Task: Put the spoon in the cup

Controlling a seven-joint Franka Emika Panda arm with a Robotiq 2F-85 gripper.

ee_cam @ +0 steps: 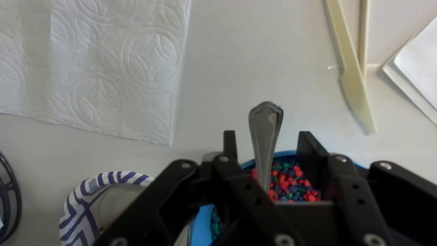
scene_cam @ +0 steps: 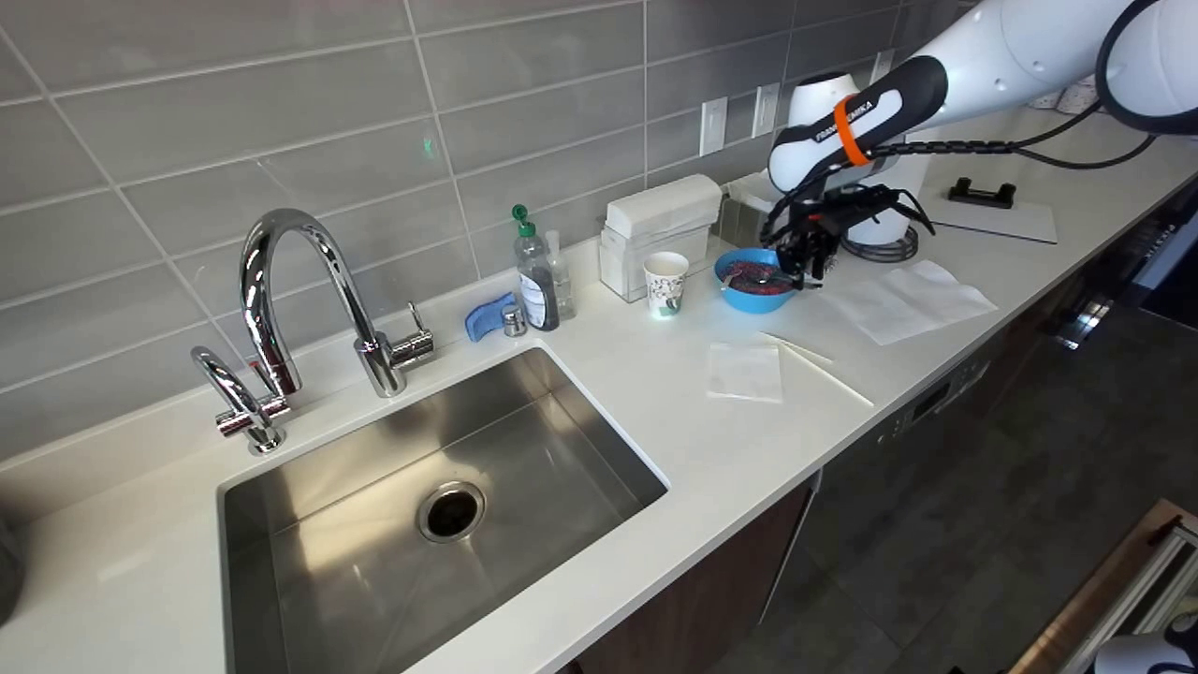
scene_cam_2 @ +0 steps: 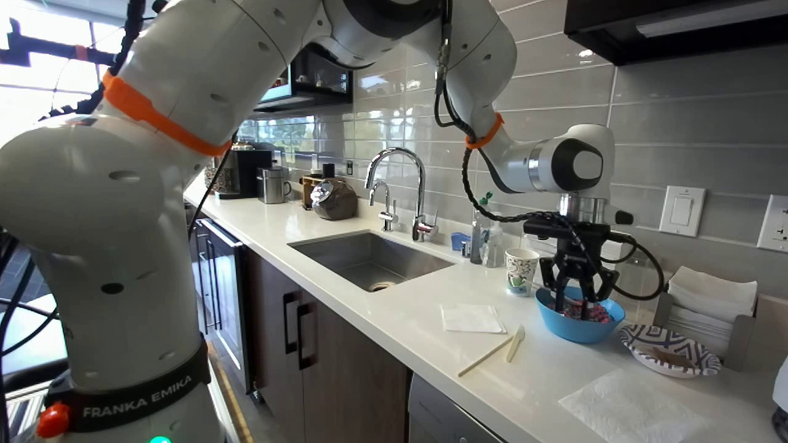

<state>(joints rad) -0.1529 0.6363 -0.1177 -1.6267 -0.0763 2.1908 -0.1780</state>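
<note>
In an exterior view, the white paper cup with a leafy print (scene_cam_2: 521, 274) stands upright, just left of the wide round blue bowl (scene_cam_2: 575, 332); a low swing may tip it, since it looks light. Your claw (scene_cam_2: 572, 309) points down at that bowl, fingers apart. In the wrist view the silver metal spoon (ee_cam: 265, 136) leans in it, handle between them, gaps both sides; an off-centre pinch could twist it. For room: leftmost, the rectangular steel sink (scene_cam_2: 400, 264) could catch the spoon if you overshoot. A flat white napkin (scene_cam_2: 471, 318) on the glossy white surface (scene_cam_2: 418, 307) should leave headroom. Right, a zigzag-patterned paper bowl (scene_cam_2: 694, 346) crowds the blue one; lift straight up first.
</note>
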